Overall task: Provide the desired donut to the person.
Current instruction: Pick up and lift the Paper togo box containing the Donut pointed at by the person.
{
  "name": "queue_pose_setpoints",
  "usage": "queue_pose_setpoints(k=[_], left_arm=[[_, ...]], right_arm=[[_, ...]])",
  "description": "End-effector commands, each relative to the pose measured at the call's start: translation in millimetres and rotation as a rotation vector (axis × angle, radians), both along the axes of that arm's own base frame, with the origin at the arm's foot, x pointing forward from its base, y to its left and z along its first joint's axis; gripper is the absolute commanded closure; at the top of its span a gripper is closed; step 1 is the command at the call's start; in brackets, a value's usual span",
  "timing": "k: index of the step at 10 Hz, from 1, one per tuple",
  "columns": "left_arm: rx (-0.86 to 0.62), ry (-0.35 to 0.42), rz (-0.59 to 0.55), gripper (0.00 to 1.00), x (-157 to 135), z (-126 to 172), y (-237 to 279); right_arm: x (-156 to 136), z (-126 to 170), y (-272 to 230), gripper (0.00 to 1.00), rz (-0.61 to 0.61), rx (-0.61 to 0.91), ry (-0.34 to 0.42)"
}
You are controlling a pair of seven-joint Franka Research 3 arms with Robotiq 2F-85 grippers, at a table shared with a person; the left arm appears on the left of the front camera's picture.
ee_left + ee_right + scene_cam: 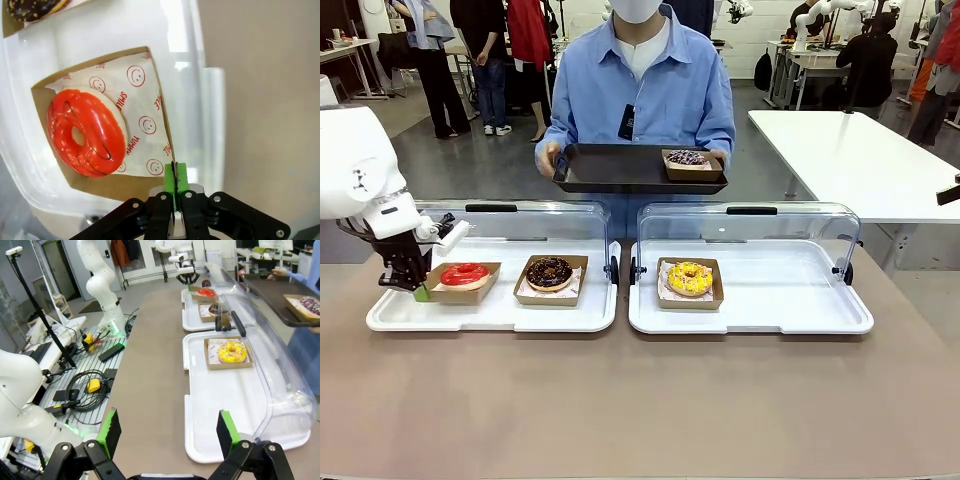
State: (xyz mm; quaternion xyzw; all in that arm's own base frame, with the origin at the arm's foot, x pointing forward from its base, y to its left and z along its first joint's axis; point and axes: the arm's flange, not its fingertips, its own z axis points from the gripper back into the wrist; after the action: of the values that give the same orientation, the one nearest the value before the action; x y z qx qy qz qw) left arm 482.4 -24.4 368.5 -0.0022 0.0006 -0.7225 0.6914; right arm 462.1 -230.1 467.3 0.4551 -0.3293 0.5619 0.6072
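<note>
A red glazed donut (pixel 465 273) (pixel 86 132) lies on smiley-print paper in a brown cardboard tray (pixel 105 182), at the left end of the left white tray (pixel 490 315). My left gripper (pixel 420 290) (pixel 174 175) is shut on the thin edge of that cardboard tray, beside the donut. The person (pixel 645 90) stands across the table holding a black tray (pixel 610 170) with a purple-sprinkled donut (pixel 687 158) on it. My right gripper (pixel 168 432) hangs open above the table's near right end, holding nothing.
A chocolate donut (pixel 549 272) sits beside the red one. A yellow donut (pixel 690 278) (pixel 231 351) sits in the right white tray (pixel 750 315). Both clear lids (pixel 750 225) stand open at the back. The brown table (pixel 640 400) is bare in front.
</note>
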Motion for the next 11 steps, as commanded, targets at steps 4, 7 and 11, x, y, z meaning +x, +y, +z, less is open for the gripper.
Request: queue_pose_setpoints(k=[4,7,11], left_arm=[[0.078,0.011,0.145,1.0,-106,127,-42],[0.064,-0.111,0.19,1.0,-132,223,-65],[-0.036,-0.255,0.209,1.0,-103,301,-68]], right_arm=[[-1,1,0,0.0,0.006,0.004,0.002],[-1,1,0,0.0,0.006,0.004,0.002],[-1,1,0,0.0,0.006,0.004,0.002]])
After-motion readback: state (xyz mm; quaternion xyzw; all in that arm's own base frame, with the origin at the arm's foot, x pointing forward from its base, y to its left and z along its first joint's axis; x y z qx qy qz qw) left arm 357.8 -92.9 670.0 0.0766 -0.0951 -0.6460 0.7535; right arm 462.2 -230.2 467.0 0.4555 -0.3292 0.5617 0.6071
